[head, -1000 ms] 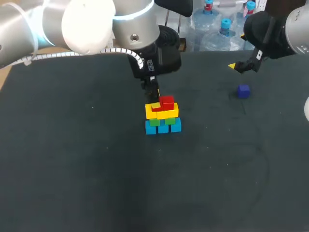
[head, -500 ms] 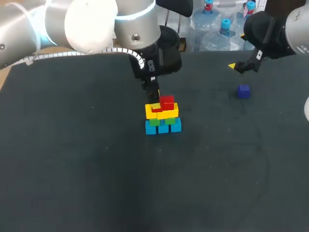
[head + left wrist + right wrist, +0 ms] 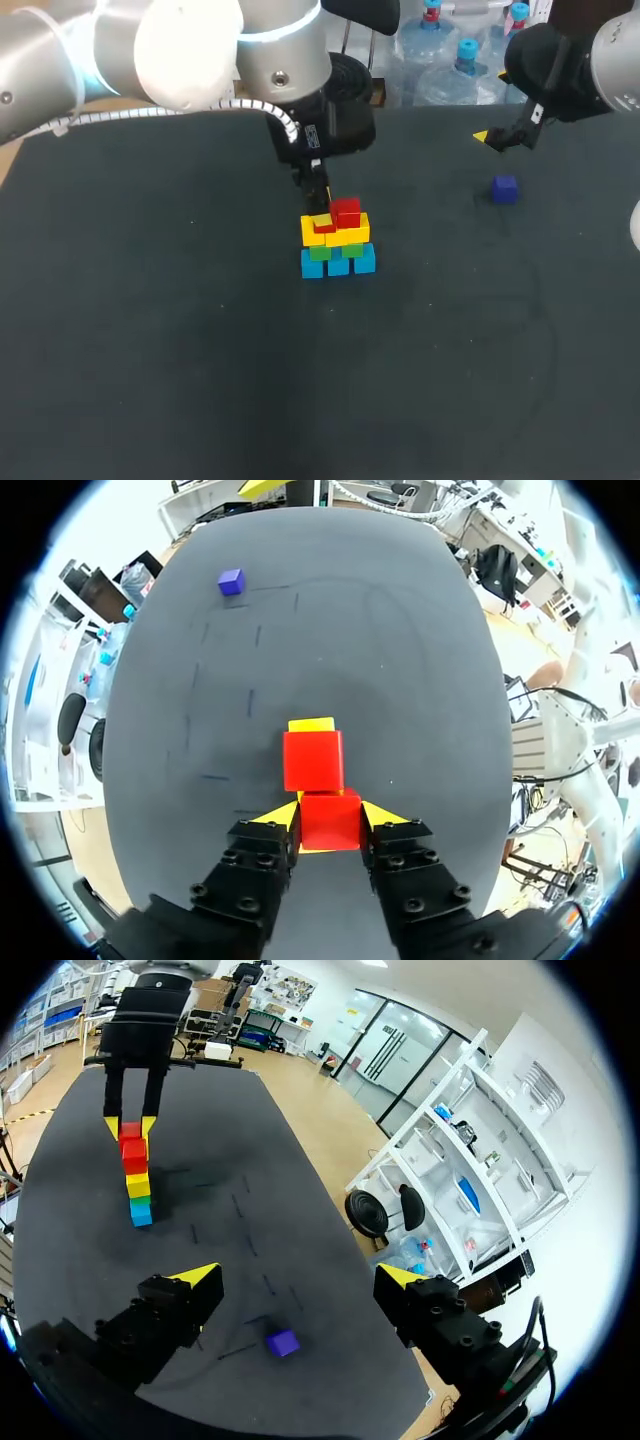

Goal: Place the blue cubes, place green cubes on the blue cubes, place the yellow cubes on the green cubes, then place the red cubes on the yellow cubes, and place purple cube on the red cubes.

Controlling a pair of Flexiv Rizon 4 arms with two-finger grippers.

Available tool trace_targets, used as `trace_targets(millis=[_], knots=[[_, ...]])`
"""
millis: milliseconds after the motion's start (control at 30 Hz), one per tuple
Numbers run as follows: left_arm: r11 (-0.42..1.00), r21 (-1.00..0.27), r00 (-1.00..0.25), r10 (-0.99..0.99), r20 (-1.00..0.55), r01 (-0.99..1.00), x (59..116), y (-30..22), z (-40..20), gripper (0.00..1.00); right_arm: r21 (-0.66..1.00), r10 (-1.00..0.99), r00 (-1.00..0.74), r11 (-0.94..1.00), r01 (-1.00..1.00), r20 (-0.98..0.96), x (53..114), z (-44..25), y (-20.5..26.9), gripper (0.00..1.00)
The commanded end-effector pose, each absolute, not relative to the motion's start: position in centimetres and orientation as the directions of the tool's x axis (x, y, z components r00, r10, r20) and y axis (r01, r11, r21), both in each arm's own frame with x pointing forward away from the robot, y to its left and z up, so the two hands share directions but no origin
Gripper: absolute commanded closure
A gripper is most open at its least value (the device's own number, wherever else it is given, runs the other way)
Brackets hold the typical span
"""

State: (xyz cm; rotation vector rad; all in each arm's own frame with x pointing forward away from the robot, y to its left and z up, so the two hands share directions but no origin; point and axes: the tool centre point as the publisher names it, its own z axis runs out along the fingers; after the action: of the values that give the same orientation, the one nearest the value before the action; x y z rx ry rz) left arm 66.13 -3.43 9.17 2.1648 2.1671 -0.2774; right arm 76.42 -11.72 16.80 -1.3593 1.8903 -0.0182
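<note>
Left jaws: closed on small red cube (image 3: 330, 820) at the stack top, both yellow tips touching it.
Stack: blue cubes (image 3: 338, 264) on dark counter (image 3: 150, 350), then green cubes (image 3: 320, 253), then yellow cubes (image 3: 345, 235). Second red cube (image 3: 313, 760) touches the held one.
Small purple cube (image 3: 505, 188): alone, 2 o'clock from stack.
Right jaws: open, above it, apart.

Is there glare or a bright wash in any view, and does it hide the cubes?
Head view: glare on the left arm, the stack clear. Left wrist view: only the surroundings wash out white, nearer red cube evenly lit. Right wrist view: purple cube plainly lit.
</note>
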Motion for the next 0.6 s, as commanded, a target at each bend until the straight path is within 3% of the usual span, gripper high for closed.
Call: trace_targets(millis=[33, 167, 200, 467, 533, 567, 600], knots=[[-0.011, -0.087, -0.005, 0.985, -0.173, 0.996, 66.47, -3.49, 9.1, 0.49, -0.489, -0.806, -0.115, 0.458, -0.742, -0.58, 76.13, 16.66, -11.53, 0.0], [-0.012, -0.09, -0.004, 0.985, -0.174, 0.996, 66.49, -3.5, 9.02, 0.04, -0.489, -0.806, -0.115, 0.458, -0.742, -0.58, 76.13, 16.66, -11.53, 0.0], [-0.012, -0.091, -0.004, 0.985, -0.174, 0.996, 66.49, -3.5, 9.02, 0.0, -0.489, -0.806, -0.115, 0.458, -0.742, -0.58, 76.13, 16.66, -11.53, 0.0], [-0.002, -0.099, -0.015, 0.985, -0.173, 0.995, 66.59, -3.25, 8.77, 0.0, -0.489, -0.806, -0.115, 0.458, -0.742, -0.58, 76.13, 16.66, -11.53, 0.0], [0.002, -0.104, -0.02, 0.985, -0.174, 0.995, 66.62, -3.11, 8.71, 0.24, -0.489, -0.806, -0.115, 0.458, -0.742, -0.58, 76.13, 16.66, -11.53, 0.0], [0.002, -0.106, -0.021, 0.984, -0.178, 0.994, 66.65, -3.0, 8.71, 0.17, -0.489, -0.806, -0.115, 0.458, -0.742, -0.58, 76.13, 16.66, -11.53, 0.0], [0.01, -0.104, -0.029, 0.983, -0.181, 0.994, 66.65, -2.8, 8.79, 0.03, -0.489, -0.806, -0.115, 0.458, -0.742, -0.58, 76.13, 16.66, -11.53, 0.0]])
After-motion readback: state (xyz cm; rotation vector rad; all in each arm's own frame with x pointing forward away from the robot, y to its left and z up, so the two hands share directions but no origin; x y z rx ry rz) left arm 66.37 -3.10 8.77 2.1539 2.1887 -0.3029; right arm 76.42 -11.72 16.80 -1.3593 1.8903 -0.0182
